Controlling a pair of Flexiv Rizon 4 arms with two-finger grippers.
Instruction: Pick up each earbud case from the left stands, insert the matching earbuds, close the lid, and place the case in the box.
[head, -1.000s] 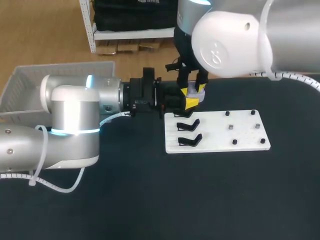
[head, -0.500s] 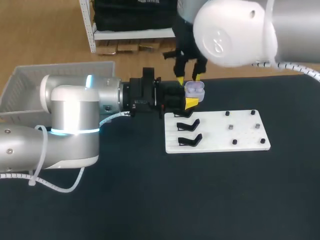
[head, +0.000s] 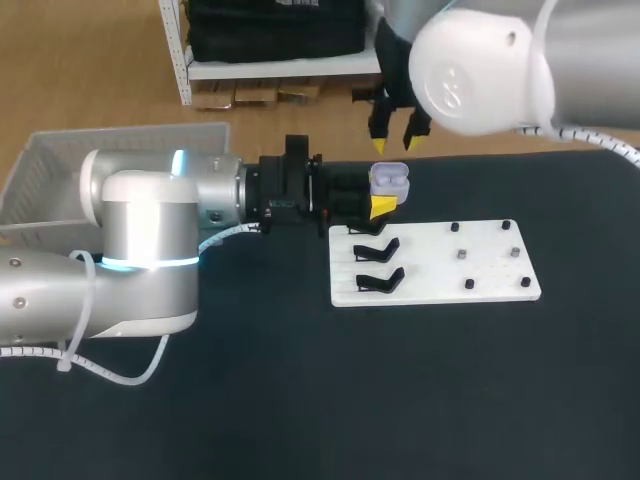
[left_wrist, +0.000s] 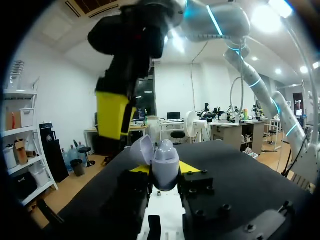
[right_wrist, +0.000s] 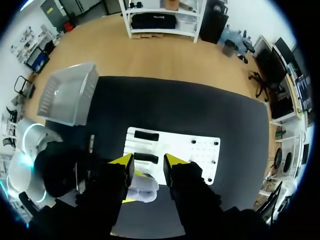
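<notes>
The earbud case (head: 389, 180) is sitting between the two fingers of the left hand (head: 384, 196), which is clamping it from both sides at its base; its lid is standing open, and in the left wrist view the pale case (left_wrist: 165, 161) is rising just ahead of the yellow tips. The left arm is coming in from the left and is lying low over the dark surface (head: 400, 400), holding the case just beyond the far left corner of the white board (head: 440, 268). The right hand (head: 396, 134) is hovering above and slightly beyond the case, apart from it, with its fingers spread and nothing between them; in the right wrist view the case (right_wrist: 142, 184) is showing below the gap of that hand (right_wrist: 148, 162). On the board, three black stands (head: 378, 265) are lying at its left end, and small dark pegs (head: 463, 255) are standing at its right end. A grey box (head: 60, 165) is resting at the far left edge of the surface, well apart from the board.
</notes>
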